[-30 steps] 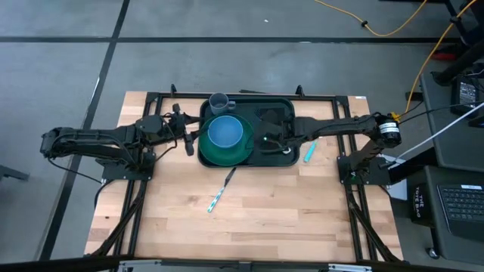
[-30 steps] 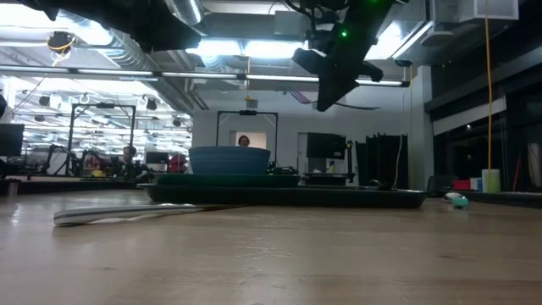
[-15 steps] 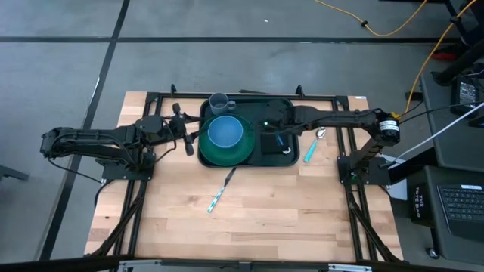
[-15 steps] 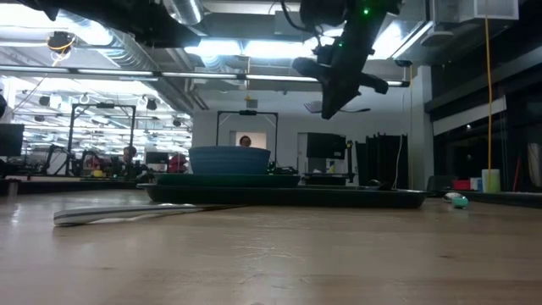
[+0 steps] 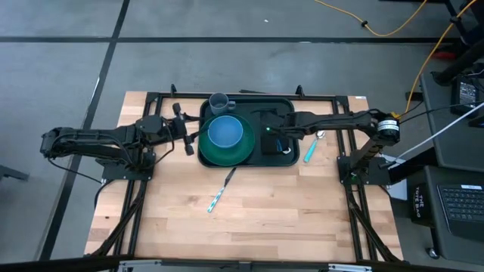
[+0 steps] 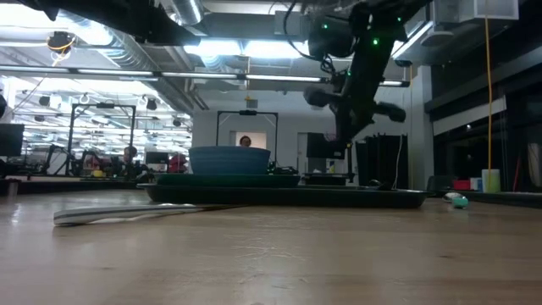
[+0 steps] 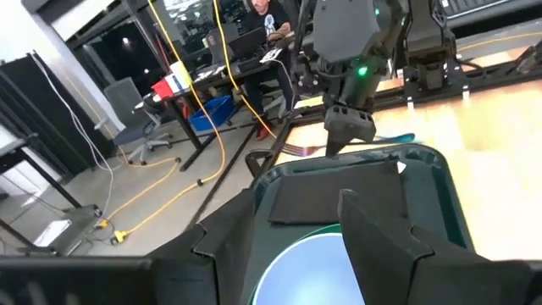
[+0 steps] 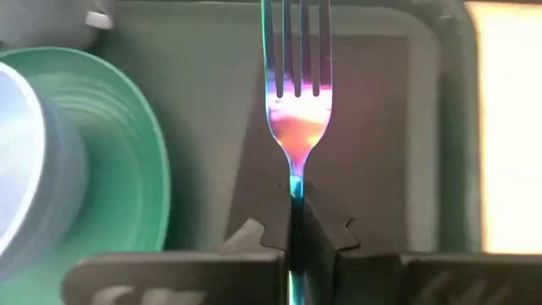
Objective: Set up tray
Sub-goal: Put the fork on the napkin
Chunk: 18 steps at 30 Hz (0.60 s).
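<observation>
The dark green tray (image 5: 291,106) lies at the far middle of the table. On it sit a green plate (image 5: 208,153) with a blue bowl (image 5: 224,132), a grey cup (image 5: 219,102) and a black napkin (image 8: 364,152). My right gripper (image 5: 271,134) hangs over the tray's right part, shut on an iridescent fork (image 8: 294,110) whose tines point out over the napkin. My left gripper (image 5: 189,137) waits open at the tray's left rim, just beside the plate. My right gripper (image 8: 294,212) pinches the fork by its neck (image 8: 294,182), just behind the tines, between its two fingers. The fork runs across the fingers and sticks out on both sides of them. It is lifted clear above the napkin; part of the handle shows past the fingers.
A teal-handled spoon (image 5: 310,151) lies on the wood just right of the tray. A teal-handled knife (image 5: 219,193) lies on the near side of the tray. The near half of the table (image 5: 265,219) is bare wood. A person shows far back in the room.
My right gripper, with the fork, swung toward the table's far edge over the tray, then came back a little toward the near edge. It tipped more steeply downward and came lower over the napkin. It stayed shut on the fork.
</observation>
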Tool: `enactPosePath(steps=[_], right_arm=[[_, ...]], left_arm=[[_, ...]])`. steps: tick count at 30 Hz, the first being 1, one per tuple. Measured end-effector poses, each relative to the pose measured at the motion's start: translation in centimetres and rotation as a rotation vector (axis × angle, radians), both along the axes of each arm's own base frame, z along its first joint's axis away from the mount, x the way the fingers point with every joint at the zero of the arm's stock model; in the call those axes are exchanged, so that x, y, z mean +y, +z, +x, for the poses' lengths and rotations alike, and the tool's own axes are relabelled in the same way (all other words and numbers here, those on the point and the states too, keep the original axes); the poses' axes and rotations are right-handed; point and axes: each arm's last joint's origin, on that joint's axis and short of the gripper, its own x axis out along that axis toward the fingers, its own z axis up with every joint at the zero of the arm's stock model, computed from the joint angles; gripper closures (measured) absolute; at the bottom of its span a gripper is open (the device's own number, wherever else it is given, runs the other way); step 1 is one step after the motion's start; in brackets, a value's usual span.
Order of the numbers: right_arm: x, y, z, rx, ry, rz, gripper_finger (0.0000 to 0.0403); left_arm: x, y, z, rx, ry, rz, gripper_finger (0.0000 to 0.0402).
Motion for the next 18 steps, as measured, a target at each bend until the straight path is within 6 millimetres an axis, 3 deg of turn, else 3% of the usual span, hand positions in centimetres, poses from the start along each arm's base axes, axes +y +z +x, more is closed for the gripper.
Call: enactPosePath(steps=[10, 18], right_arm=[[-2.5, -3.5, 0.2, -0.022, 0.004, 0.07, 0.0387], [-4.4, -4.1, 1.1, 0.001, -0.003, 0.103, 0.0387]], left_arm=[[0.0, 0.0, 0.0, 0.017, -0.006, 0.035, 0.0233], [0.0, 0.0, 0.0, 0.02, -0.007, 0.042, 0.0233]])
